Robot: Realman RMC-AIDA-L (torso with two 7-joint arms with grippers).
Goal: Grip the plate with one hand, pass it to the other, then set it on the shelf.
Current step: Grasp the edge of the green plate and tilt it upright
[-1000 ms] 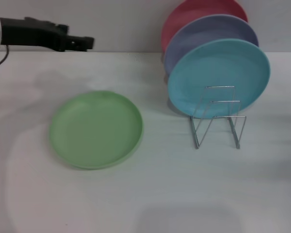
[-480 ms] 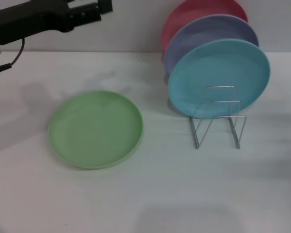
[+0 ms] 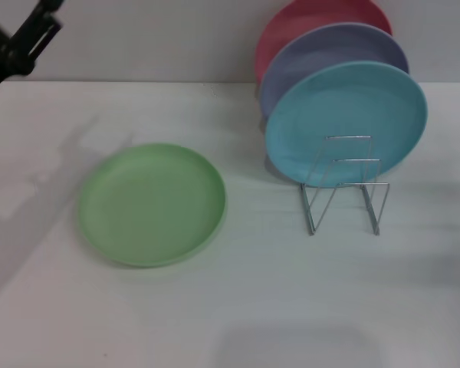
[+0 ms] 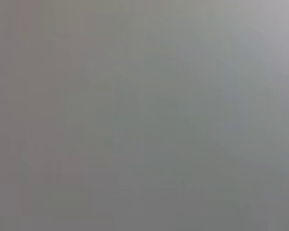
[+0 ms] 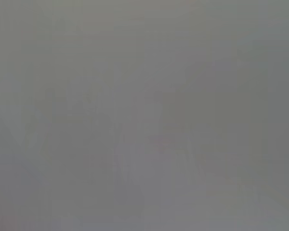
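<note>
left gripper top-left, grip unreadable | green plate flat on table

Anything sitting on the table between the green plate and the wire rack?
No. In the head view the stretch of white table between the green plate and the wire rack is bare. The wrist views show nothing usable.

White table spans the head view, with a pale wall behind it. Three plates stand on edge at right rear, overlapping front to back: blue plate foremost, lavender plate behind it, red plate rearmost. Both wrist views show plain grey only.
</note>
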